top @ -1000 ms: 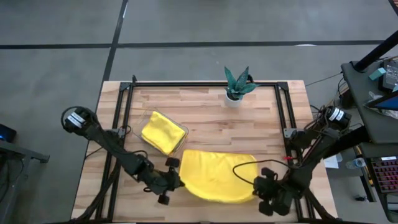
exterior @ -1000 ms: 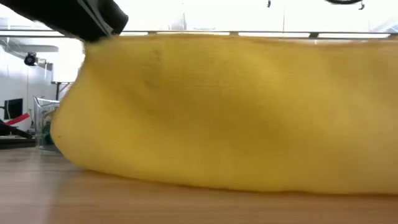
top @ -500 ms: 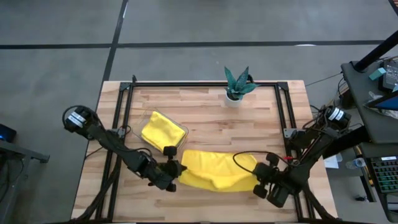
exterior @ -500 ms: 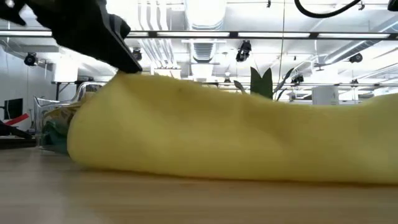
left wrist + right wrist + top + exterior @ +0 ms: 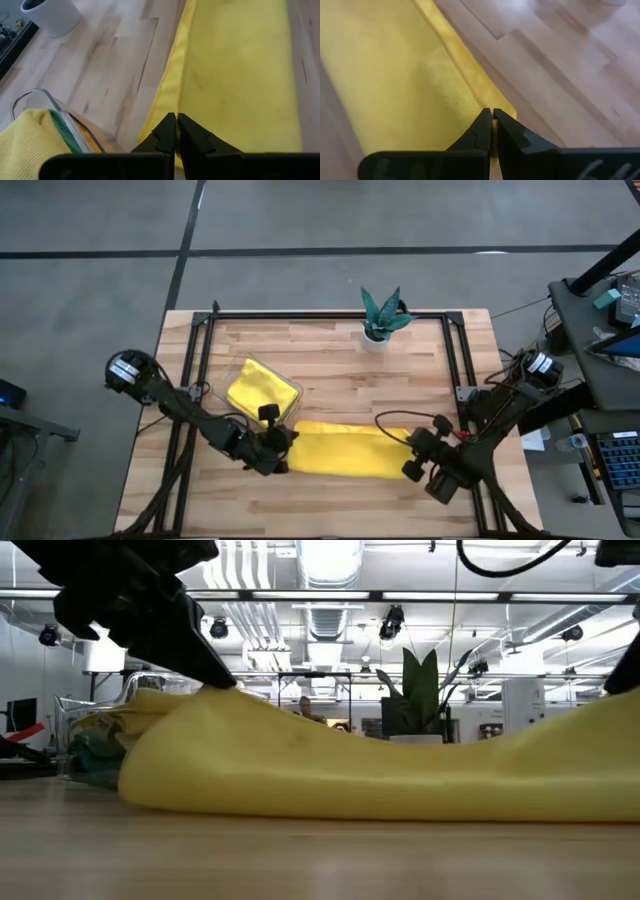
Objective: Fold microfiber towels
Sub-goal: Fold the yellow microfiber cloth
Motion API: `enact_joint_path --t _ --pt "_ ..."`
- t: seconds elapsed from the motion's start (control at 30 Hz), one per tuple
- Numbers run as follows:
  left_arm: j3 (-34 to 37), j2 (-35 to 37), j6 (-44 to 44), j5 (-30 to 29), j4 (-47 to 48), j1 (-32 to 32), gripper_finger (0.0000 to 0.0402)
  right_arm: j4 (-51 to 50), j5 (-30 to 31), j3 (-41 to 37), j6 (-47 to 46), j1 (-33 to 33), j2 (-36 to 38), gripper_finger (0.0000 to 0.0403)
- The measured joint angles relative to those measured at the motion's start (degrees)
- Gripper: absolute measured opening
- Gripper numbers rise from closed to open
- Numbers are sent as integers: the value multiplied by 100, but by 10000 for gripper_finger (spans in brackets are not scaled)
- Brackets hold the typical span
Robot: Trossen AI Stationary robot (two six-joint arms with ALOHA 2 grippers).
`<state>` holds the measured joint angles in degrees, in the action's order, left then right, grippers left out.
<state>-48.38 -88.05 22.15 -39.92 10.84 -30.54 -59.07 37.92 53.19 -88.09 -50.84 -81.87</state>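
Observation:
A yellow microfiber towel [image 5: 345, 452] lies folded over as a long narrow strip across the near middle of the table; it runs across the middle of the low view [image 5: 350, 775]. My left gripper [image 5: 283, 442] is shut on its left end, and my right gripper [image 5: 410, 450] is shut on its right end. A clear tray [image 5: 240, 370] at the left holds another folded yellow towel [image 5: 262, 392]; in the left wrist view a green cloth edge [image 5: 62, 131] shows beneath it. My left gripper [image 5: 176, 122] pinches the top layer's far left corner [image 5: 167, 107] between its two fingers, slanting down from the table's left. In the low view that corner [image 5: 215, 695] is held a little above the table and the cloth slopes down from it. My right gripper [image 5: 491, 117] pinches the top layer's far right corner [image 5: 487, 100] between its two fingers, slanting down from the table's right. The cloth between the two held corners sags slack onto the lower layer.
A small teal-leaved plant in a white pot [image 5: 380, 315] stands at the far edge, right of centre. A black frame rail [image 5: 330, 313] runs round the table. Bare wood lies between the strip and the plant.
Both grippers have gone toward the table's far edge, each shut on its corner. The towel's held edge has been carried over the rest of the cloth, so the wide raised sheet is now folded over into a narrow, low strip.

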Motion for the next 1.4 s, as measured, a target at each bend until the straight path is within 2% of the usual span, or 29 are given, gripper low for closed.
enact_joint_path --t 0.27,0.57,0.67,0.93,1.07,1.17,1.23,1.4 --pt "4 0 155 -509 20 88 0 -289 16 0 -121 307 0 8" --pt "4 0 160 -401 -33 167 9 -330 -59 0 -104 414 0 11" --pt "4 0 157 -387 -91 178 34 -393 -62 0 -328 416 0 28" --pt "-65 1 -90 -531 -92 249 104 -659 -232 22 -542 412 0 105" --pt "-134 2 -172 -377 -88 204 121 -599 -234 161 -508 412 0 128" --pt "-325 2 -499 177 -137 184 125 -548 -241 364 -315 412 0 137" --pt "-494 2 -692 554 -149 183 125 -409 -236 459 -128 412 0 139" --pt "-735 7 -1081 905 -498 174 125 398 -191 468 329 412 0 132"
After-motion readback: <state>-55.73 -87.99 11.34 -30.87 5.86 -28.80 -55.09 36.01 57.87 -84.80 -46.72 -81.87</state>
